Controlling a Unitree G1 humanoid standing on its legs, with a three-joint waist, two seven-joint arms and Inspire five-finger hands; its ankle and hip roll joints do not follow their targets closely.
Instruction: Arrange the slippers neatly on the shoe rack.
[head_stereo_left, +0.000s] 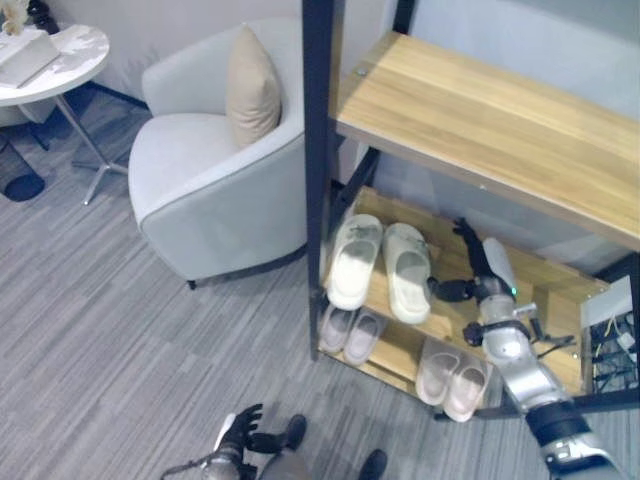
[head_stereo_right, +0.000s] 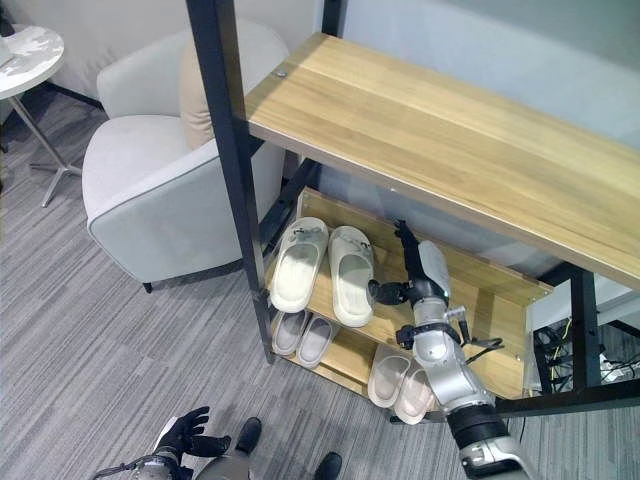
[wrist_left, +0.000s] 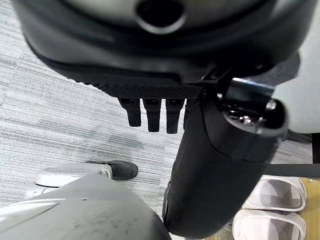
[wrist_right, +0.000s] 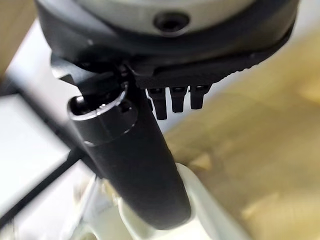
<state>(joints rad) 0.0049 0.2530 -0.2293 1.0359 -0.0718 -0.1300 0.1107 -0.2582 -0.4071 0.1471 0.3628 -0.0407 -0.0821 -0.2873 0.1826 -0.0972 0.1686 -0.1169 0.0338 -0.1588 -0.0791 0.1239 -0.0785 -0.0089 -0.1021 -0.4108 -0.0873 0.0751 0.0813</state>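
The shoe rack (head_stereo_left: 480, 120) has wooden shelves in a dark frame, standing on grey floor (head_stereo_left: 100, 350). A pale slipper pair (head_stereo_left: 380, 265) lies side by side on its middle shelf. Two smaller pairs, (head_stereo_left: 350, 332) and (head_stereo_left: 452, 378), lie on the bottom shelf.

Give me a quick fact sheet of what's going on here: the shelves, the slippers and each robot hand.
Rack: wood shelves, dark frame
Middle shelf: white slippers, side by side
Bottom shelf: two pinkish pairs
Right hand: open, thumb by the right white slipper, holding nothing
Left hand: open, low over the carpet
Nearby: grey armchair, round table
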